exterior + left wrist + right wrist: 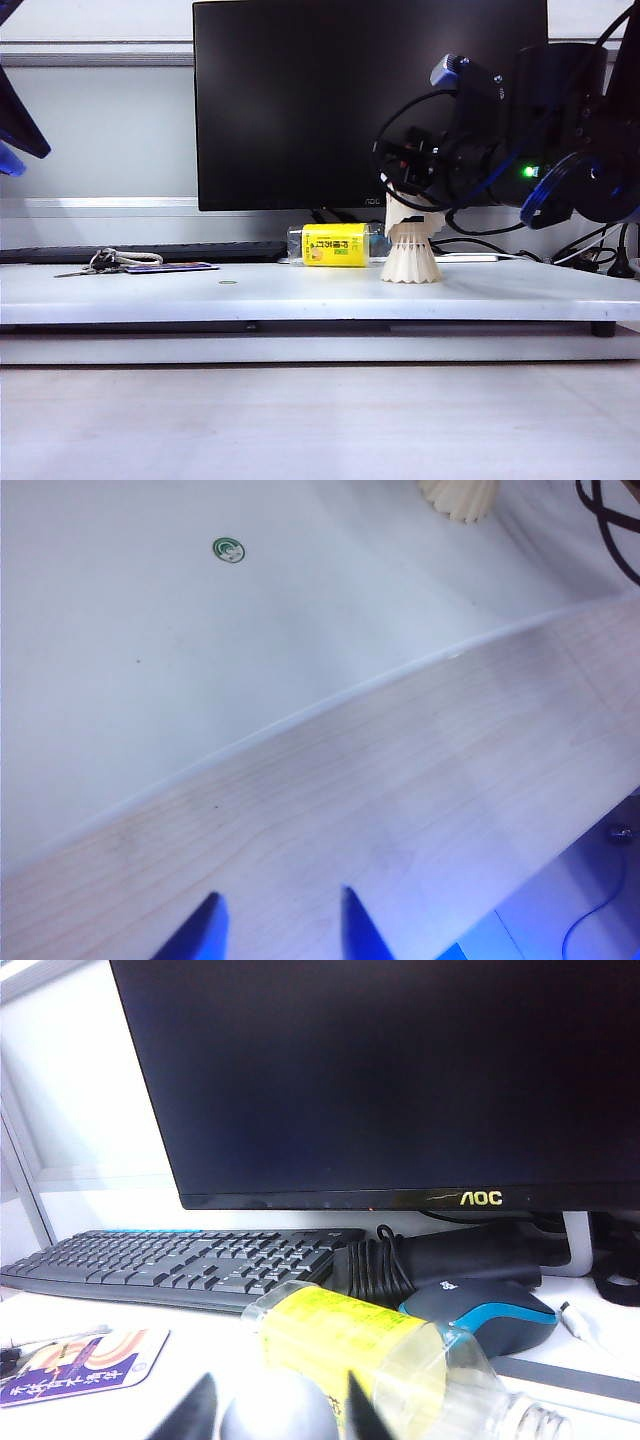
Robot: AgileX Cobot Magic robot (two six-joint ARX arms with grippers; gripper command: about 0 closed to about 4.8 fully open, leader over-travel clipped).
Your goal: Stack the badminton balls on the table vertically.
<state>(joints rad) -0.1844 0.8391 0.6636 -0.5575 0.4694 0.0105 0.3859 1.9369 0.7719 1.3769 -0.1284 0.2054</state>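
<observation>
Jaws of the right gripper (275, 1415) stand either side of a rounded white cork tip, seemingly that of the upper ball (413, 211), which sits nested over the lower ball (411, 260) toward the right end of the counter (250, 290), about midway between front and back. Whether they pinch the tip or have let go cannot be told. The left gripper (278, 925) hangs with jaws released and nothing between them, off the counter's front edge over the lower wood surface (400, 810).

By my reading the stacking step is at its end — one ball on the other, release in hand. The next move calls for spreading the jaws cleanly and lifting straight up, so the top ball is not dragged or tipped.

From the exterior view the stack shows whole, beside a yellow-labelled bottle (335, 245), though the arm hides the jaws. The right wrist view shows the jaws and tip up close, plus a keyboard (190, 1265) and mouse (480, 1315) behind. In the left wrist view only the lower ball's skirt edge shows — and a green sticker (229, 550).
</observation>
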